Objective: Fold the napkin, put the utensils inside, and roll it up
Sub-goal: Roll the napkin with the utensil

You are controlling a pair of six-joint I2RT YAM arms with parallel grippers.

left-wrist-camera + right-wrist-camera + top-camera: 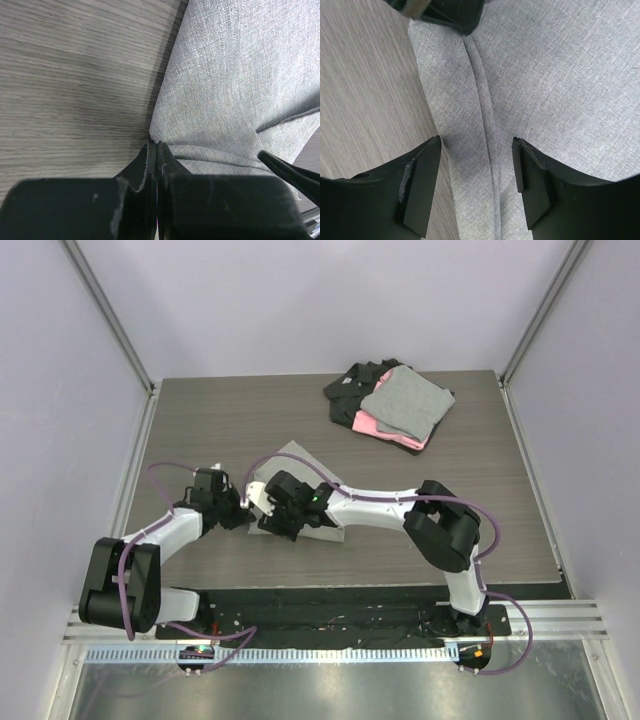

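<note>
Left wrist view showed the left tool [154,146] pressed together on the edge of the plain, soft, light-grey square cloth napkin [240,90]. It was pinching a thin fold where the cloth met the grey wood-grain desk [70,85], and a raised crease ran away from that pinch across the cloth.

In the right wrist view the right tool [476,150] stood spread and held nothing. Its two fingers straddled the same crease over the napkin [555,75], with the left tool's tip straight ahead of it.

From above, both tools met over the napkin [298,460], which lay on the desk beneath and beyond them. It was well apart from a stack of grey, pink and black folded cloths [395,405] far ahead of the right tool. No utensils showed anywhere.

The cloth looked light and limp, likely to sag and slide rather than hold a shape. A grip at an edge or corner, taking both layers of a fold, should carry it best.
</note>
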